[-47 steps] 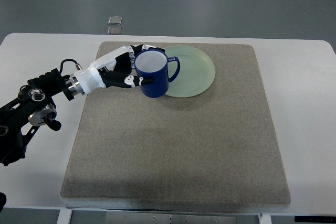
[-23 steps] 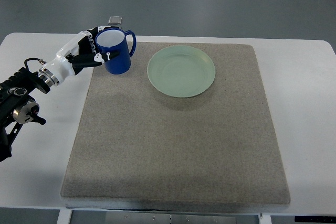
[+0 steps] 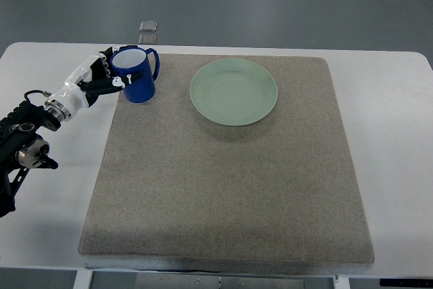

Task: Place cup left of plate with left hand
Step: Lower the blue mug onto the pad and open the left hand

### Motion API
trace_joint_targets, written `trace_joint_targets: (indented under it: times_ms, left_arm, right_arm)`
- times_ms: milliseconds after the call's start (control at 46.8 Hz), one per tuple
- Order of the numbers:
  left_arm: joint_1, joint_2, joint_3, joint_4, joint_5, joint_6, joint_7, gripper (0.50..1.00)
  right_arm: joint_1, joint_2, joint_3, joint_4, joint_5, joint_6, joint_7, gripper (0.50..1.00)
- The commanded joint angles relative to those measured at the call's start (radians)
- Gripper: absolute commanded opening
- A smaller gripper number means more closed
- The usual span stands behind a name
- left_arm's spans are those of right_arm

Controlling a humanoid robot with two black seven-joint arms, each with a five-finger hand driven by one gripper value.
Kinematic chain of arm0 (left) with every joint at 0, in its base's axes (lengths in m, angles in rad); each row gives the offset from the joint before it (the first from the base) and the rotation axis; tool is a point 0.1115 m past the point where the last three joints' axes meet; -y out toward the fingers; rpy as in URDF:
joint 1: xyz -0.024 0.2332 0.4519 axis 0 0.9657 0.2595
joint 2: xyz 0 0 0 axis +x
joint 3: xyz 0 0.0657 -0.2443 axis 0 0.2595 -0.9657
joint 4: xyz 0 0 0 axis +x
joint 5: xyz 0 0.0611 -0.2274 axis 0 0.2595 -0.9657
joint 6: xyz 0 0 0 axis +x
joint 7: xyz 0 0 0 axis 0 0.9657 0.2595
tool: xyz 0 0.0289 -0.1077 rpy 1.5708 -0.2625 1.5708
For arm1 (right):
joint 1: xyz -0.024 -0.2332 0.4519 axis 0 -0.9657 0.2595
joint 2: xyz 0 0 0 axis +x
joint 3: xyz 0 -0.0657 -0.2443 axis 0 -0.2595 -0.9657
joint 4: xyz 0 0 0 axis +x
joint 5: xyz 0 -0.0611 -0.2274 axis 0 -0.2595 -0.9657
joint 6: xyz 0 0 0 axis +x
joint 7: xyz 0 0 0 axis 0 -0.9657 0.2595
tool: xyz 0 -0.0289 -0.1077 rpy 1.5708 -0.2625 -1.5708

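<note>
A blue cup [image 3: 137, 76] with a white inside stands upright at the far left corner of the grey mat [image 3: 230, 187], its handle pointing right. My left hand [image 3: 105, 76] is wrapped around the cup's left side, the arm reaching in from the left edge. A pale green plate [image 3: 233, 91] lies on the mat to the right of the cup, a clear gap between them. The right arm does not show.
The mat covers most of a white table [image 3: 47, 235]. Two small grey squares [image 3: 148, 26] lie on the floor beyond the table's far edge.
The left hand has carried the cup from over the plate's left rim out to the left and lowered it at the mat's far left corner.
</note>
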Motion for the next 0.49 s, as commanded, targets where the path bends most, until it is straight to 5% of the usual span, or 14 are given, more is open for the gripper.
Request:
trace_joint_targets:
  times_ms: [0,150,257,470]
  left_arm:
    - [0.006,0.000,0.004,0.002,0.002,0.003,-0.008,0.516]
    - [0.006,0.000,0.005,0.000,0.000,0.003,-0.011,0.681]
    - [0.007,-0.002,0.005,-0.001,0.000,0.000,-0.011,0.957]
    - [0.009,0.000,0.005,-0.011,-0.002,-0.011,-0.011,0.996]
  right_arm:
    - [0.000,0.000,0.000,0.000,0.000,0.000,0.000,0.932]
    - [0.000,0.000,0.000,0.000,0.000,0.000,0.000,0.932]
    - [0.000,0.000,0.000,0.000,0.000,0.000,0.000,0.932]
    - [0.000,0.000,0.000,0.000,0.000,0.000,0.000,0.932]
